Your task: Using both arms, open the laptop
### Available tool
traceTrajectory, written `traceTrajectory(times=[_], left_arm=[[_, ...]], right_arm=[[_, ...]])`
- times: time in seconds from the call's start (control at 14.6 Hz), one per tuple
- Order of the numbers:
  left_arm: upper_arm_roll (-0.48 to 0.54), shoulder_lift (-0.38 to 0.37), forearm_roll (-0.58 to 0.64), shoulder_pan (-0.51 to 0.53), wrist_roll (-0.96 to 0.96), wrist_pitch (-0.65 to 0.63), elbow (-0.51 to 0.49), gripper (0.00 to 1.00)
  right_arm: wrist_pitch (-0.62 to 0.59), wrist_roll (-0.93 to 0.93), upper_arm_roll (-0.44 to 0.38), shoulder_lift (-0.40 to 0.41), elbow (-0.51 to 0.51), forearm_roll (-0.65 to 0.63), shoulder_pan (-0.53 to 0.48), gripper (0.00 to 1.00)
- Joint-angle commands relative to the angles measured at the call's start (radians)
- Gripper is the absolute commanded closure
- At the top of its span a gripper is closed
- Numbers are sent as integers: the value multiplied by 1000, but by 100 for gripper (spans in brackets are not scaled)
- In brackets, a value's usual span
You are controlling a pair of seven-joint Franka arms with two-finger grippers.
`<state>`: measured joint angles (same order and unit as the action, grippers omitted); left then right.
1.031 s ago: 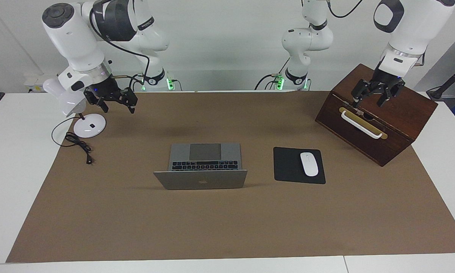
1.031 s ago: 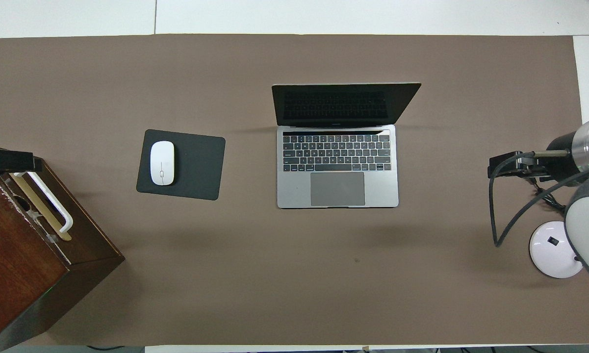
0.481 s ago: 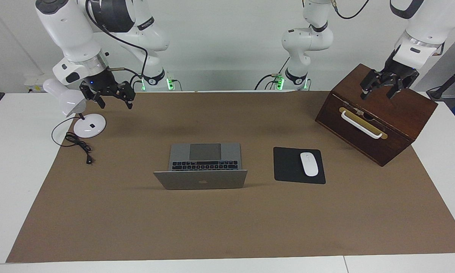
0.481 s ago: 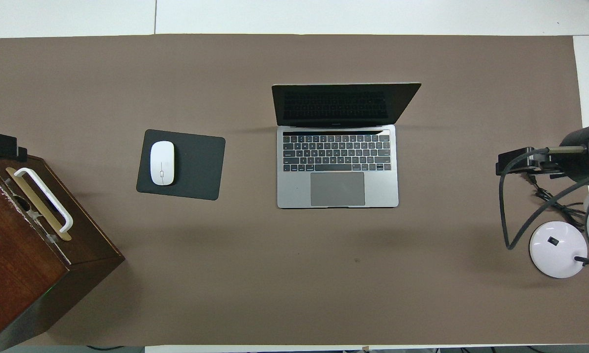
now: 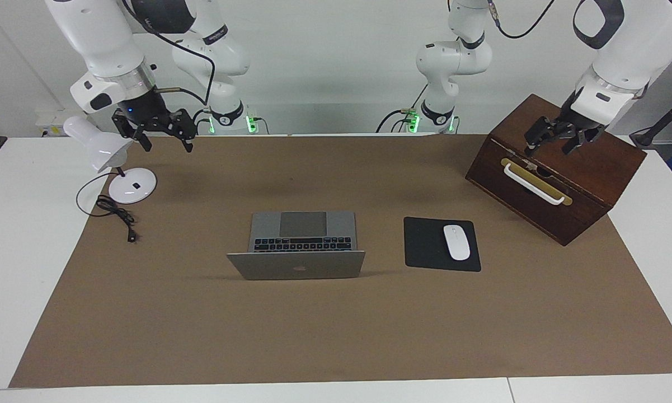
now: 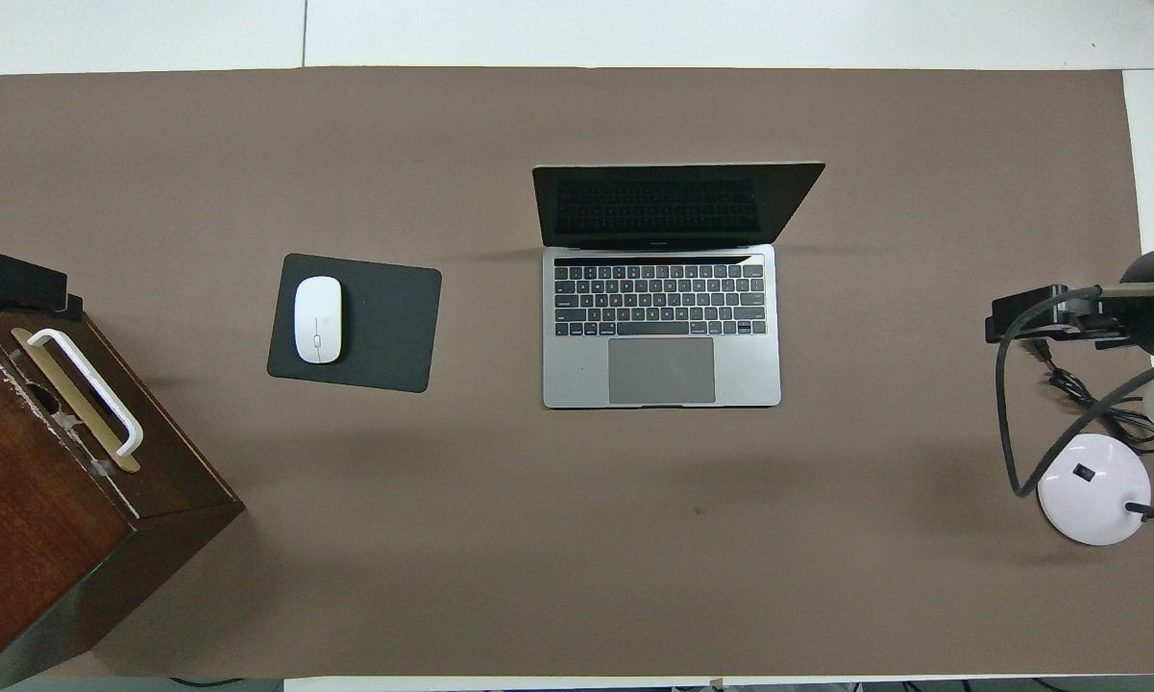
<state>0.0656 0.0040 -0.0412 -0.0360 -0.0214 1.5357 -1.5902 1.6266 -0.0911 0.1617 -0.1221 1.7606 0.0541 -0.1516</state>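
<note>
Laptop (image 5: 302, 246) open mid-mat — well apart from both raised grippers

— Inventory, please. Computers?
— One laptop (image 5: 299, 246), lid raised.
— Peripherals?
— One white mouse (image 5: 456, 242), on one black mouse pad (image 5: 425, 246).
— Lighting?
— One white desk lamp (image 5: 112, 162), with one black cord (image 5: 114, 215) trailing from it.
— Storage?
— One wooden box (image 5: 559, 168), bearing one white handle (image 5: 531, 184).
— Machinery?
— Two robot arms, two grippers: the left gripper (image 5: 559, 137) and the right gripper (image 5: 156, 131).
— Coverings?
— One brown mat (image 5: 336, 330).
</note>
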Motion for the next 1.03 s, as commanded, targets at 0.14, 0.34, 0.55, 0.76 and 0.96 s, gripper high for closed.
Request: traceTrajectory(times=[0.14,0.34,0.55,0.76,0.96], left_arm=[[0,2,4,-5,5,-17,1,0],[2,2,4,-7,9,-19,4,0],[0,4,18,-7,6,12,4,0],[-3,4,17,-7,-3,64,-2,0],[0,4,17,-7,-3,67,-7,0]], right_arm=[[-21,20,7,10,-18,-5,-14,0],[-28,22,7,10,-18,-10,-19,0],[-33,22,7,9,-18,-31,-17,0],[-40,22,7,7,-16,-53,-22,0],[-40,22,7,4,-13,-53,-23,0]])
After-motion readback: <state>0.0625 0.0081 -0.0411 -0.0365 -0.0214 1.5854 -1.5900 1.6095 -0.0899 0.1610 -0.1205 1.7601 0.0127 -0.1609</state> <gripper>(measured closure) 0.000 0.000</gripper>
